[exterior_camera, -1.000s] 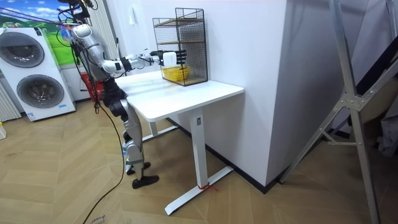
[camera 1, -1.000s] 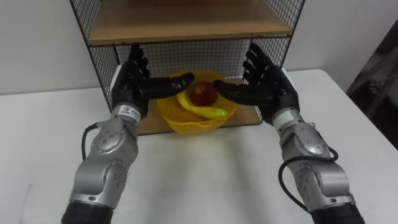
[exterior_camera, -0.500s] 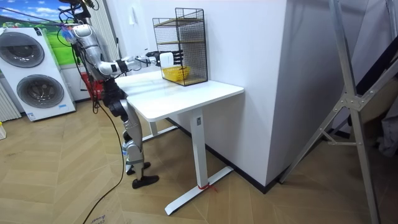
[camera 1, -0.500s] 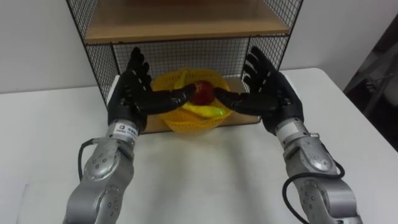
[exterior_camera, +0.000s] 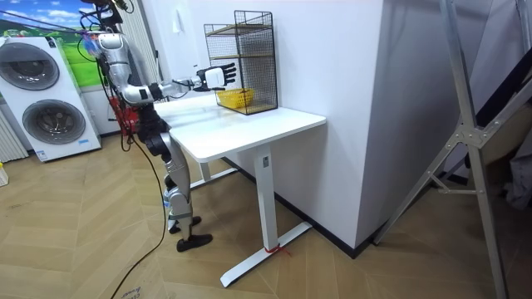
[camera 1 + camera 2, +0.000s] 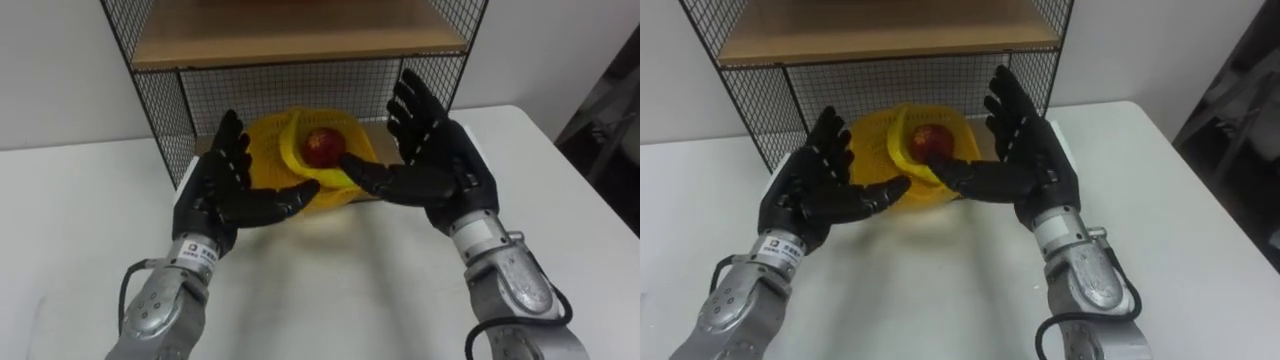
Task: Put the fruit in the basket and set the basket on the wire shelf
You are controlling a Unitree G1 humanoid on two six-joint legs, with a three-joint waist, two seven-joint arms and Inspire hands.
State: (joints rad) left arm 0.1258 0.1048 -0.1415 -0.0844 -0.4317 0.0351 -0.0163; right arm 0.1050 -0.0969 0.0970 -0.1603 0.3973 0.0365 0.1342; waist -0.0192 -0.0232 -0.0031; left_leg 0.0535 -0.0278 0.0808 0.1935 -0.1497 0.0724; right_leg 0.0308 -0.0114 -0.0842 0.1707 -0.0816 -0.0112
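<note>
Wire shelf [image 6: 270, 85]: stands on the white table [image 6: 350, 285], at the table's far side near the wall. It has black mesh sides and back, a wooden upper board [image 6: 300, 35] and a wooden base board below.
Basket [image 6: 257, 152]: yellow, with mesh walls. It sits on the base board inside the wire shelf's lower compartment, at the shelf's open front.
Red fruit [image 6: 322, 146]: round. It lies in the basket, beneath the wire shelf's upper board.
Banana [image 6: 288, 148]: yellow and curved. It lies in the basket, touching the red fruit on the side toward the wire shelf's left wall, and curls round in front of the fruit.
Left hand [image 6: 222, 190]: open, fingers straight and spread, palm turned toward the basket. It hangs just in front of the wire shelf's left front corner, with the thumb reaching across the basket's front wall. Whether it touches the basket cannot be told.
Right hand [image 6: 440, 165]: open, fingers straight and spread, palm turned toward the basket. It hangs in front of the wire shelf's right half, with the thumb lying across the basket's front rim. Whether it touches the basket cannot be told.
Hand arrangement: the palms face each other, and the basket's front shows between them.
Robot stance (room view): stands on the wooden floor at the table edge away from the wire shelf, arms stretched toward the shelf.
Task state: the fruit is in the basket and the basket is on the wire shelf.
</note>
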